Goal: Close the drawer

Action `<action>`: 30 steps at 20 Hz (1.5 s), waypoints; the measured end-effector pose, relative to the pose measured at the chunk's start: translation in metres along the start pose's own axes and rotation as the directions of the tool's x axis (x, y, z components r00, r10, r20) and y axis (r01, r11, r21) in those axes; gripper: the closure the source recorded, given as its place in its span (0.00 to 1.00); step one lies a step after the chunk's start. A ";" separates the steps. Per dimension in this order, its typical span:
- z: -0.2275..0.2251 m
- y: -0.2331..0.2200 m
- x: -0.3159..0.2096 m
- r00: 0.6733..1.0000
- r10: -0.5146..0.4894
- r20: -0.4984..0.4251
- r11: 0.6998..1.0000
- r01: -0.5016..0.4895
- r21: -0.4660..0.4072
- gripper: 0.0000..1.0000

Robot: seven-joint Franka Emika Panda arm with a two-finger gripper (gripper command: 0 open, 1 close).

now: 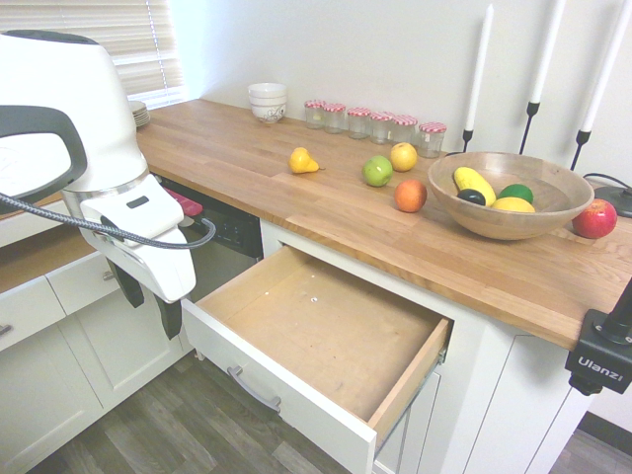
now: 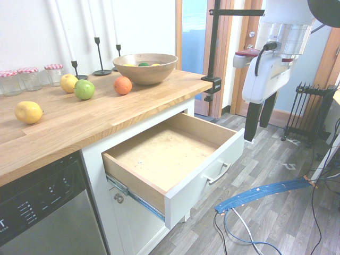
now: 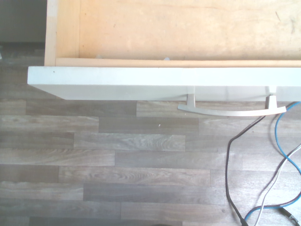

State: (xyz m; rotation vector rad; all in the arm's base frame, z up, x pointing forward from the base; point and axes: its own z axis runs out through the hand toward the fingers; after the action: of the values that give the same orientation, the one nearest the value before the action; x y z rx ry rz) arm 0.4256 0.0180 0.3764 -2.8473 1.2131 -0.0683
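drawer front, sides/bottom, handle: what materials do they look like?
Drawer front: flat, matte white, likely painted or laminated board; no grain shows.
Sides and bottom: pale bare wood or plywood, unfinished-looking, with faint grain and scuffs.
Handle: curved bar with a brushed silver sheen, probably metal.

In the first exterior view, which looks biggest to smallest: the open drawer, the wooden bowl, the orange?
1. the drawer, though it is nearest the camera
2. the wooden bowl
3. the orange
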 end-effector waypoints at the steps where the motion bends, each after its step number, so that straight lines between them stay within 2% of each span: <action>1: 0.000 0.000 0.000 1.000 0.000 0.000 1.000 0.000 0.000 0.00; 7: 0.017 0.014 0.008 1.000 0.022 0.013 1.000 -0.022 -0.011 0.00; 16: 0.095 0.029 0.027 0.998 0.037 0.051 0.998 -0.034 -0.046 0.00; 30: 0.211 0.023 0.065 0.995 0.026 0.099 0.995 -0.016 -0.101 0.00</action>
State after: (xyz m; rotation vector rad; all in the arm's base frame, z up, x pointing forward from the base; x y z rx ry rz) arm 0.4668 -0.0393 0.1657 -2.8815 1.2607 0.1392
